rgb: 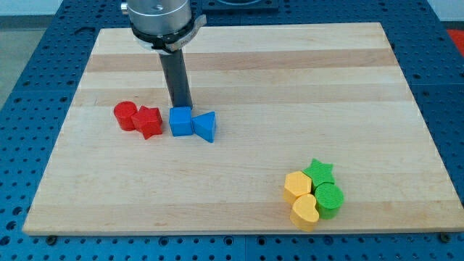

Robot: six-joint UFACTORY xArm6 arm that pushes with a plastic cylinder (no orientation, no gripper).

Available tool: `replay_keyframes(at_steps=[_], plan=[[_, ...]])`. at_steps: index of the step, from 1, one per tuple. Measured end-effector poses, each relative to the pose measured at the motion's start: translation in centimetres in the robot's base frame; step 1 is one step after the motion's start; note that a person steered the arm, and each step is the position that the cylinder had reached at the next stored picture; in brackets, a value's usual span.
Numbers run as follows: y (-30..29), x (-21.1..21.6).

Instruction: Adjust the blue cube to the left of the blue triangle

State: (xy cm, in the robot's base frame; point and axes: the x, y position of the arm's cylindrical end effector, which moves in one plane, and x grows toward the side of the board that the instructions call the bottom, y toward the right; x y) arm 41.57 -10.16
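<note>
The blue cube (180,121) sits left of centre on the wooden board (290,87). The blue triangle (206,126) lies right against the cube's right side, touching it. My tip (180,106) stands directly behind the cube, at its top edge in the view, touching or nearly touching it. The dark rod rises from there to the arm's silver flange (159,18) at the view's top.
A red cylinder (125,115) and a red star (148,122) sit together just left of the cube. At the lower right lie a green star (318,172), a green cylinder (329,199), a yellow hexagon (297,186) and a yellow heart (305,211).
</note>
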Motion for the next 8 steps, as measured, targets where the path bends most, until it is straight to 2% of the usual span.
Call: replay_keyframes(at_steps=[1, 2, 3, 4, 5, 8], plan=[[2.5, -1.5], [9.6, -2.0], [15.2, 0.1], [16.3, 3.2], [15.6, 4.5], [9.9, 8.4]])
